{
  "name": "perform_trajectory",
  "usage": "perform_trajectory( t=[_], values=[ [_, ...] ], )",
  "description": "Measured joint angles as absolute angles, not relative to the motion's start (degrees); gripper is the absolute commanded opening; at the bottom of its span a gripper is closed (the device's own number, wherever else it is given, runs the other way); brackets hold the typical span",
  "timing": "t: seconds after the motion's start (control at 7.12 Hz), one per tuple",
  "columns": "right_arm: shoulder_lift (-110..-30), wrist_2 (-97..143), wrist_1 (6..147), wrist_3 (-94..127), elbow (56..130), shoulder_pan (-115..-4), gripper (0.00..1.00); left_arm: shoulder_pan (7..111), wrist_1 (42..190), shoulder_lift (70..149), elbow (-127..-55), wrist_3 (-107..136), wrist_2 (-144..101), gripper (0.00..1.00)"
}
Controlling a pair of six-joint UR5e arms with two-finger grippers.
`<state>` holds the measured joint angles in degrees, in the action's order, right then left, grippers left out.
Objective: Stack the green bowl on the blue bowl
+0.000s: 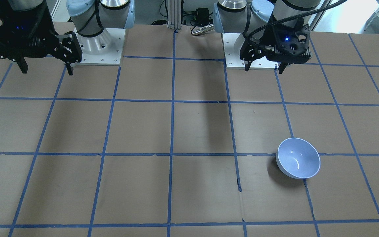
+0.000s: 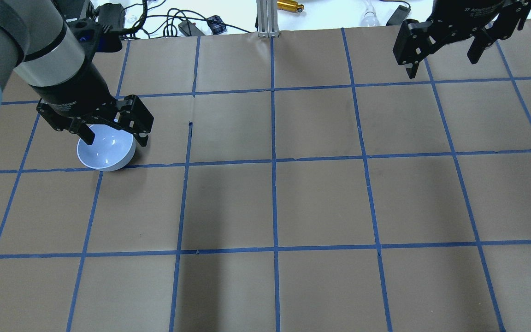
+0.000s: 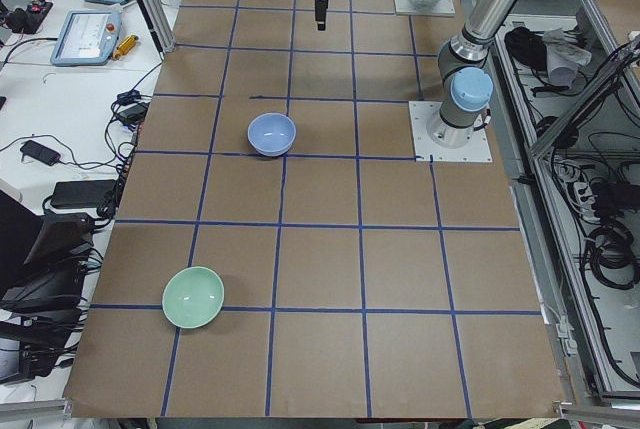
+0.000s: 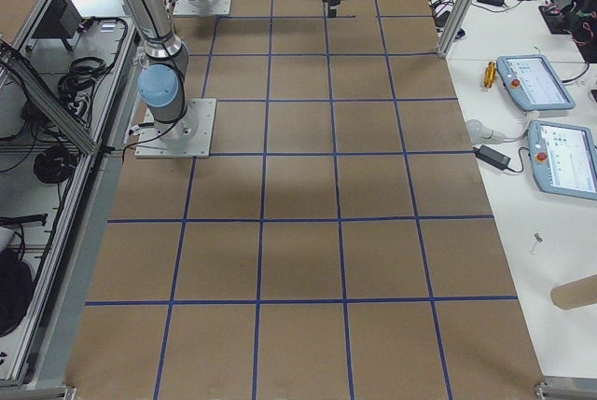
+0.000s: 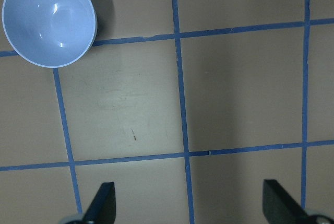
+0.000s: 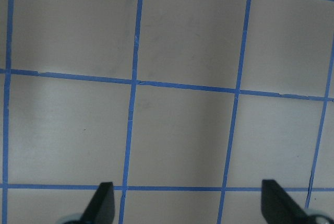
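Note:
The blue bowl [image 1: 298,158] stands upright and empty on the table on my left side; it also shows in the overhead view [image 2: 106,150], the left wrist view [image 5: 49,19] and the left side view [image 3: 271,134]. The green bowl [image 3: 193,297] shows only in the left side view, upright near the table's left end, well apart from the blue bowl. My left gripper [image 2: 114,137] hangs open and empty high above the table near the blue bowl [image 1: 264,68] [image 5: 190,205]. My right gripper [image 2: 443,64] is open and empty, high over the right side [image 1: 46,69] [image 6: 190,205].
The brown table top [image 2: 274,203] carries a grid of blue tape lines. The arm bases [image 1: 97,42] stand at the robot's edge. Cables and pendants [image 3: 95,34] lie on a side bench beyond the operators' edge.

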<state>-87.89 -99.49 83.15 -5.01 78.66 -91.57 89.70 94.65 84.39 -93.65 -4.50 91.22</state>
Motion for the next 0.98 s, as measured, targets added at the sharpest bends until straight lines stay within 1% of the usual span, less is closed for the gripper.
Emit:
perform_trajectory(
  t=[0.7,0.98],
  values=[
    [-87.9,-99.5,83.1,-5.0,78.7,-91.6,1.0,89.0,96.1,84.7,-93.6,-5.1,93.6,1.0],
    [-87.9,-99.5,83.1,-5.0,78.7,-91.6,1.0,85.1,94.6,85.6,-93.5,-13.7,93.7,1.0]
  ],
)
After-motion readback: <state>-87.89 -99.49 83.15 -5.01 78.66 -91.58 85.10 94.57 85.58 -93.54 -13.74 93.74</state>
